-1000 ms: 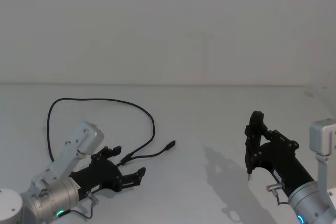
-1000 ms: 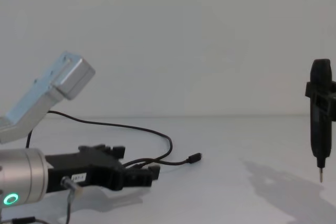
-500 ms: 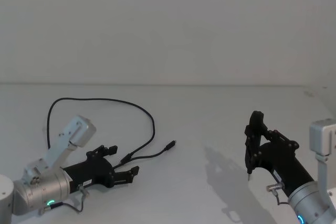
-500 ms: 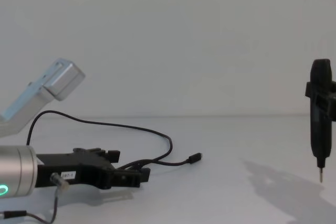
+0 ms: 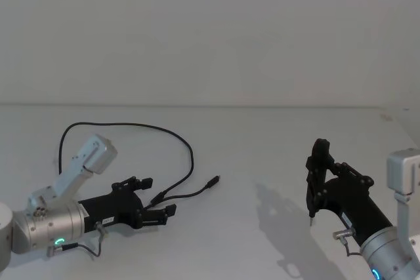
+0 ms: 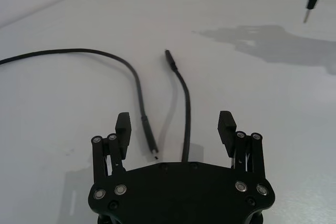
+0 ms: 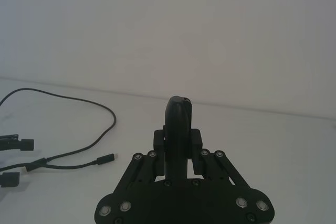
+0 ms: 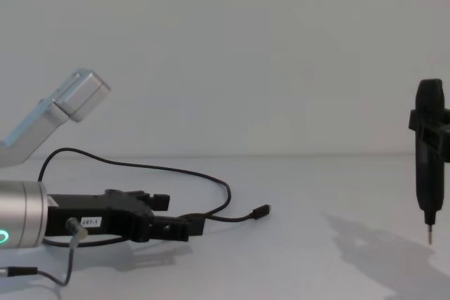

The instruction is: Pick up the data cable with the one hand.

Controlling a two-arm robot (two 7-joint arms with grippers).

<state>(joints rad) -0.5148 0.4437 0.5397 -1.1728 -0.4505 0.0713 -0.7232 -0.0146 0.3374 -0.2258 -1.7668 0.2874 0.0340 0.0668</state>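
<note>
The data cable (image 5: 191,154) is a thin black line looping across the white table, with one plug (image 5: 213,180) lying free toward the middle. My left gripper (image 5: 159,196) lies low over the table, open, at the cable's near ends. In the left wrist view both cable (image 6: 186,98) ends run between the spread fingers (image 6: 123,124) of the left gripper (image 6: 175,124), untouched. In the chest view the left gripper (image 8: 176,213) is nearly level, just short of the plug (image 8: 261,210). My right gripper (image 5: 321,185) hangs at the right, shut on a black pen-like tool (image 5: 317,165).
The tool's metal tip (image 8: 430,237) points down above the table on the right, far from the cable. In the right wrist view the tool (image 7: 178,116) stands upright in the right gripper (image 7: 178,145). A white wall backs the table.
My left arm has drawn back a little to the left and levelled out, keeping the open gripper at the same height over the table. The cable and the right arm have not moved.
</note>
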